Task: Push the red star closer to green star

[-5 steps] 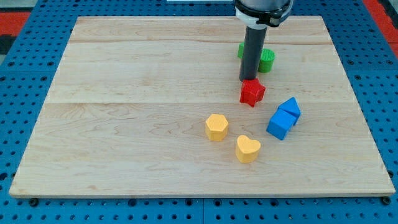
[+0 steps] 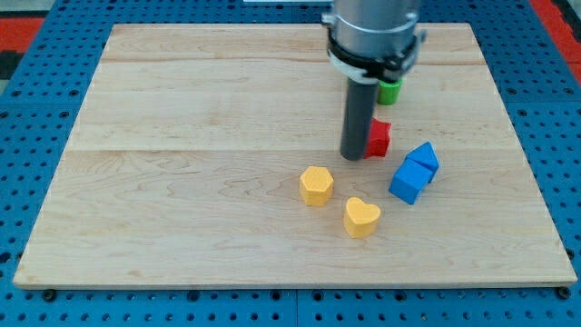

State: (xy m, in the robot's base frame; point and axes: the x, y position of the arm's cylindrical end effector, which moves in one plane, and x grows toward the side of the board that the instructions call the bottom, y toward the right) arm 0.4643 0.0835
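Observation:
The red star [image 2: 379,137] lies right of the board's middle, its left half hidden behind my rod. The green star [image 2: 390,90] lies just above it toward the view's top, fully hidden by the arm, with only part of a green cylinder showing beside it. My tip [image 2: 354,156] rests on the board at the red star's lower left, touching or almost touching it.
Two blue blocks [image 2: 414,173] lie together at the red star's lower right. A yellow hexagon-like block [image 2: 317,185] and a yellow heart [image 2: 361,217] lie below my tip. The wooden board [image 2: 182,154] sits on a blue pegboard.
My tip moved from the red star's top edge down to its lower left side. The red star shifted slightly to the right. The arm now covers all of the green star.

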